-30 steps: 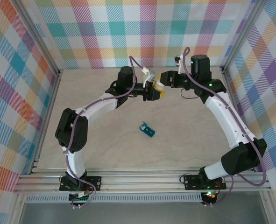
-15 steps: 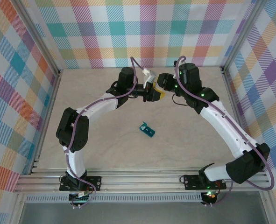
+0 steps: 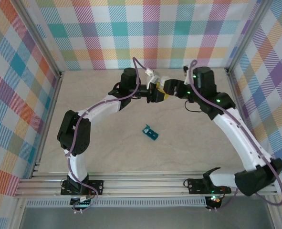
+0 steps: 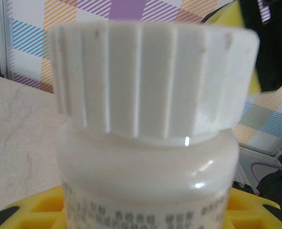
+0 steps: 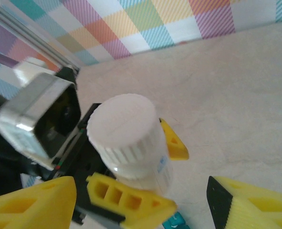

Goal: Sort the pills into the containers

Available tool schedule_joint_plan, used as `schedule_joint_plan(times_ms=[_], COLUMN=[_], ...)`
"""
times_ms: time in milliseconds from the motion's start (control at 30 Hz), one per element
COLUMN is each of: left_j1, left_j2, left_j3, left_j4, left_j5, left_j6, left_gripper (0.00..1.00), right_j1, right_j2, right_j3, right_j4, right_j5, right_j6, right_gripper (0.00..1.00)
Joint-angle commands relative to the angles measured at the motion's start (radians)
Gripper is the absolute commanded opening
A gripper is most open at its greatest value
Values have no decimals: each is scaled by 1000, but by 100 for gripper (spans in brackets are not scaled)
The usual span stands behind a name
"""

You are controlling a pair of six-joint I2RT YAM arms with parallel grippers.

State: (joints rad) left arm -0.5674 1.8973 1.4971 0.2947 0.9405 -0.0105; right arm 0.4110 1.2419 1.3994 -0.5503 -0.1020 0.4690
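My left gripper is raised over the back middle of the table, shut on a small white bottle with a ribbed white cap on it. Its yellow fingers clamp the bottle's body. My right gripper faces the capped end from the right; it is open, its yellow fingers standing apart on either side of the cap without touching it. The teal containers lie on the table below, lids partly up. The pills are out of view.
Checked walls enclose the beige table on the left, back and right. An aluminium rail runs along the near edge by the arm bases. A corner of the teal containers peeks under the held bottle.
My right gripper, shut at the bottle's cap before, has opened and its arm has swung back to the right. The left gripper and bottle have stayed put.
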Motion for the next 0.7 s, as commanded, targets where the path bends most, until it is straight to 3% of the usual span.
schedule_joint_plan(times_ms=[0,200,667], left_j1=[6,6,6], left_j2=[-27,-21,-5], left_j3=[29,45,64], left_j4=[39,12,-3], left_j5=[11,37,64], left_j6=[7,18,19], left_gripper=[0,0,0], right_j1=[-75,-149,-155], right_j2=[-59,19,149], right_j3=[-50,4,88], right_j4=[40,110,155], right_j5=[-174,-372,-505], right_j6=[-55,-149,-200], right_gripper=[76,78,77])
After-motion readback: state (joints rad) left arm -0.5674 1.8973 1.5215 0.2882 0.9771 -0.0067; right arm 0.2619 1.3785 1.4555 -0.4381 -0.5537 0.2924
